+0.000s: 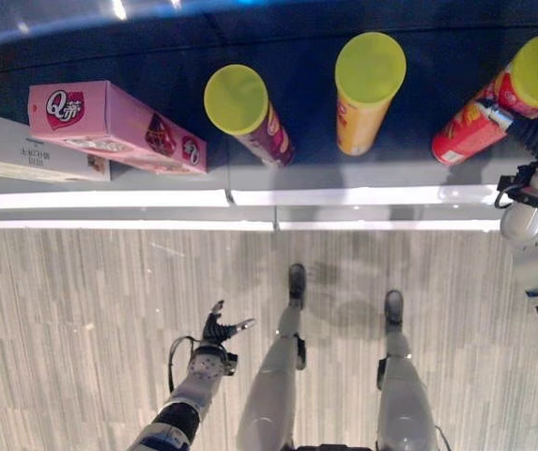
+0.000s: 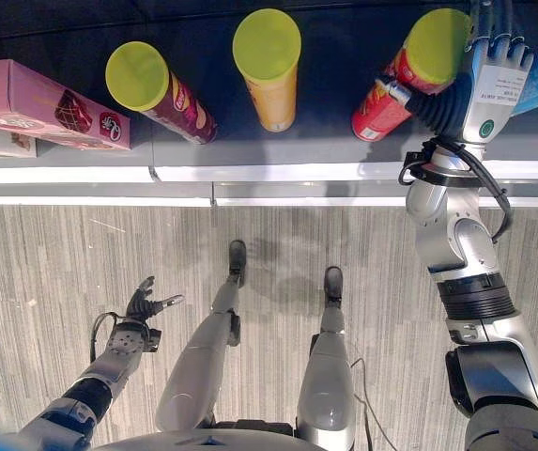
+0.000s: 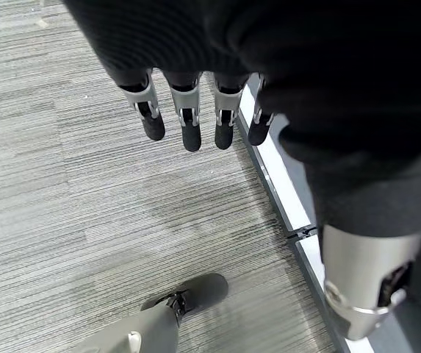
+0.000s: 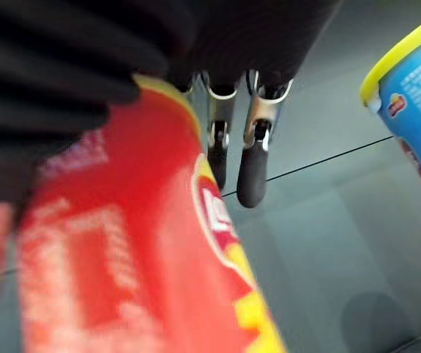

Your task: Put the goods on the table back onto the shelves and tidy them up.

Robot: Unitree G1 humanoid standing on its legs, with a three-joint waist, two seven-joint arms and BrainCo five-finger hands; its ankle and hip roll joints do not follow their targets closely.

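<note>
Now I keep the right hand (image 2: 496,70) with straight fingers just beside the red crisp tube (image 2: 409,70) on the dark shelf (image 2: 344,150), probably to align it; the left hand (image 2: 142,305) hangs relaxed, empty, below that shelf.

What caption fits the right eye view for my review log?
Right hand reaches beside the red can on the dark shelf; left hand hangs open over the floor.

On the shelf (image 2: 278,150) before me, a box (image 2: 48,105) lies at ten o'clock; three cans stand rightward in a row: first can (image 2: 156,89), second can (image 2: 269,66), third can (image 2: 414,70) at one o'clock, my right hand (image 2: 494,80) just beside it.
</note>
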